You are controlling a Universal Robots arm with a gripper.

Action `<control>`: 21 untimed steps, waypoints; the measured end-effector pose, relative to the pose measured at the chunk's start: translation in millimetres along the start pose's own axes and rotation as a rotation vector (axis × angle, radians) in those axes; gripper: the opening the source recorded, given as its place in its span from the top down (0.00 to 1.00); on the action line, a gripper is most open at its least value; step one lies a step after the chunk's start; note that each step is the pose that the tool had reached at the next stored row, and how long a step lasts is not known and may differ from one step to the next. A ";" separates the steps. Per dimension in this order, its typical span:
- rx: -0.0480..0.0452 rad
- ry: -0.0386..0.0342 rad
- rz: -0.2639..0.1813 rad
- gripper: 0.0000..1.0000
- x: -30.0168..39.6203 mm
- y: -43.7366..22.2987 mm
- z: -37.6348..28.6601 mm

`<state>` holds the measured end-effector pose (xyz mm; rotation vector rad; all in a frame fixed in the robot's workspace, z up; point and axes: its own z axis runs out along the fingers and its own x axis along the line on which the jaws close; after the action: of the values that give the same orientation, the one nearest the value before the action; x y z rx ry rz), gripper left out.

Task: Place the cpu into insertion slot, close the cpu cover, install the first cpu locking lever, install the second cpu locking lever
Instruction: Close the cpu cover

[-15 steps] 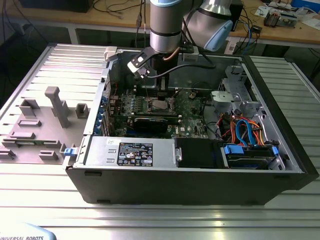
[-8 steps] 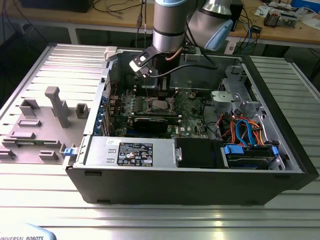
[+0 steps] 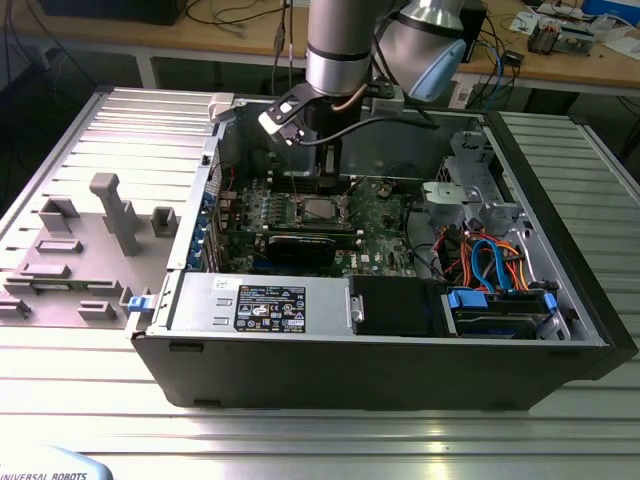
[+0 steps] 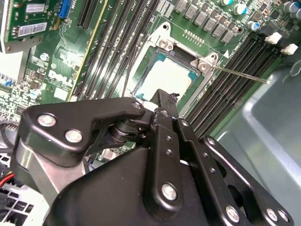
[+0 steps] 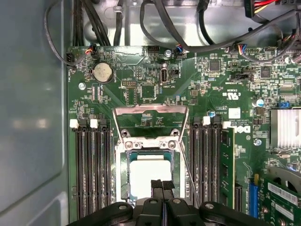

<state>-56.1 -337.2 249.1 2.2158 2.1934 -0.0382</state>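
The cpu (image 5: 149,173), a square chip with a dull silver top, lies in the insertion slot (image 5: 150,144) on the green board; it is also seen in the second wrist view (image 4: 165,77) and the exterior view (image 3: 318,208). The cpu cover (image 5: 151,111) stands open, tilted back from the socket. A thin locking lever (image 4: 241,75) sticks out free beside the socket, and the first wrist view also shows a lever (image 5: 188,176). My gripper (image 5: 162,184) hangs just over the cpu's near edge, fingers shut together with nothing between them; in the second wrist view its tip (image 4: 165,97) points at the chip.
Black memory slots (image 5: 94,174) flank the socket on both sides. A black graphics card (image 3: 300,245), the power supply (image 3: 260,300), and red and blue cables (image 3: 490,260) fill the case. The case walls (image 5: 28,117) stand close by. Grey fixtures (image 3: 115,210) sit on the exterior view's left.
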 end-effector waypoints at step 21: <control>0.0000 0.0002 0.000 0.89 0.1 6.8 -3.0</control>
<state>-49.3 -337.1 252.0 2.2159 2.1935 -0.0380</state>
